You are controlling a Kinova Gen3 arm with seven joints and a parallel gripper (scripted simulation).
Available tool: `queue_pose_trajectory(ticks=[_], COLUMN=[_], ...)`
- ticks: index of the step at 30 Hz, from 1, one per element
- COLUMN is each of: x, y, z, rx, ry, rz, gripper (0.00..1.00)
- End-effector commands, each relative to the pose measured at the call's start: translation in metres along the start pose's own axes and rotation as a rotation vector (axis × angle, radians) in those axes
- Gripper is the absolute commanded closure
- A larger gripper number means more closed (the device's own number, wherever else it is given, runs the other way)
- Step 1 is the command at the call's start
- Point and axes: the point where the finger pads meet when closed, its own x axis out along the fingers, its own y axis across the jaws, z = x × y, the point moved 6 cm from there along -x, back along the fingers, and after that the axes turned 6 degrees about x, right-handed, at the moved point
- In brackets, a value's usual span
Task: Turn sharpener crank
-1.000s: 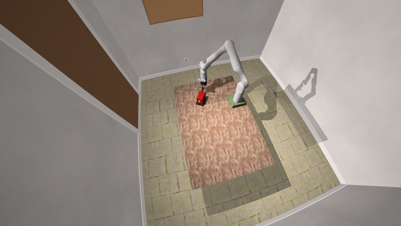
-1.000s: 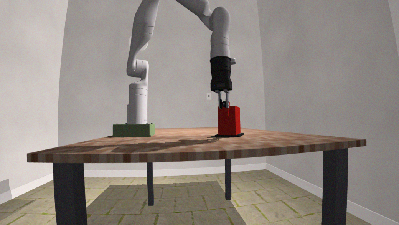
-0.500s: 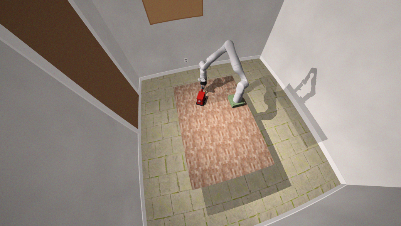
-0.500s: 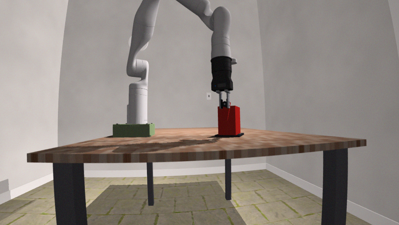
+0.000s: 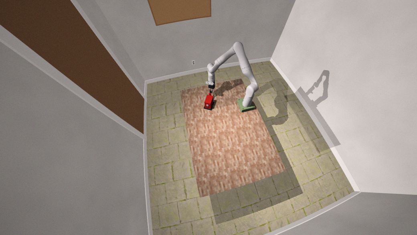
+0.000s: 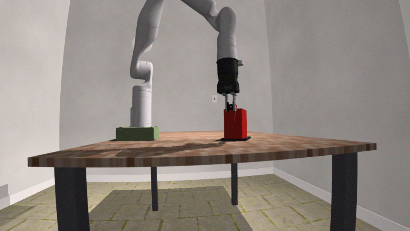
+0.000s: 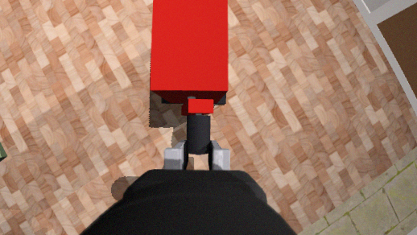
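The red box-shaped sharpener [image 5: 208,101] [image 6: 235,123] [image 7: 189,46] stands upright on a thin black base plate [image 6: 246,138] on the wooden table [image 6: 183,151]. Its crank, a short red arm [image 7: 200,106] with a black cylindrical handle [image 7: 198,133], sits on the side facing the exterior camera. In the wrist view the red arm looks foreshortened, pointing up toward the camera, and the handle is at the top of the sharpener. My gripper [image 7: 198,150] [image 6: 230,107] [image 5: 210,92] points straight down and is shut on the black handle.
The arm's green base block [image 6: 136,133] [image 5: 244,105] stands on the table to the left of the sharpener. The table's edge and the tiled floor [image 7: 374,205] show at the lower right of the wrist view.
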Motion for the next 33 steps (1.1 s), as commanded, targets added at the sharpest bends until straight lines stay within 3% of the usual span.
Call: queue_pose_trajectory(ticks=[1,11,12,33], x=[0.0004,0.0004,0.0004,0.0004], y=[0.001,0.001,0.001,0.001], z=[-0.0006,-0.0006,-0.0006,-0.0006], rx=[-0.007,-0.007,-0.007,-0.007], ry=[-0.002,-0.002,-0.002,-0.002], rz=[-0.001,-0.001,-0.001,-0.001], gripper=[1.0,1.0,0.03,0.03])
